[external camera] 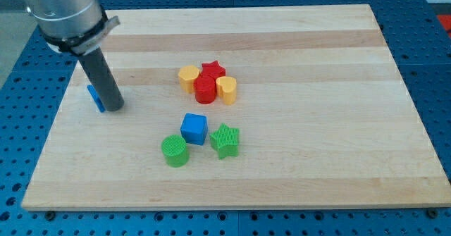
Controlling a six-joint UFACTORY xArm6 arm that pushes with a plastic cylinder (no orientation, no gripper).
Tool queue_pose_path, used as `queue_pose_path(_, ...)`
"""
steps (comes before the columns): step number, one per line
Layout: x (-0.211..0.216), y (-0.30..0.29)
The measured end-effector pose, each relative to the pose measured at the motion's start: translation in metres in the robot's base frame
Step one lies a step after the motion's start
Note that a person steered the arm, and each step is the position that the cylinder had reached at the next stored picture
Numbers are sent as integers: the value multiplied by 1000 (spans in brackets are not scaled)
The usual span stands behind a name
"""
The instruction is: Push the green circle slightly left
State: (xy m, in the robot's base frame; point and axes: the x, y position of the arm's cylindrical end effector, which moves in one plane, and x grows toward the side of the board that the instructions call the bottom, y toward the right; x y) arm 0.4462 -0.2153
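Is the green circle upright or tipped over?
Upright: the green circle stands on end, flat round top facing up, beside the blue cube.

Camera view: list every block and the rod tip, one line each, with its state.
My tip: on the board at the view's left, touching a small blue block.
Small blue block: partly hidden behind the rod.
Green circle: upright, beside the blue cube, untouched.
Blue cube: between both green blocks.
Green star: right of the cube.
Red star, red cylinder, two yellow blocks: clustered together.
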Motion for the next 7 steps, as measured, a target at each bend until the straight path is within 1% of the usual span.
queue_pose_path(1,-7,-37)
queue_pose_path(2,-7,-44)
queue_pose_path(3,0,-24)
queue_pose_path(4,36,-7)
queue_pose_path(5,90,5)
queue_pose_path(6,141,46)
queue_pose_path(7,157,106)
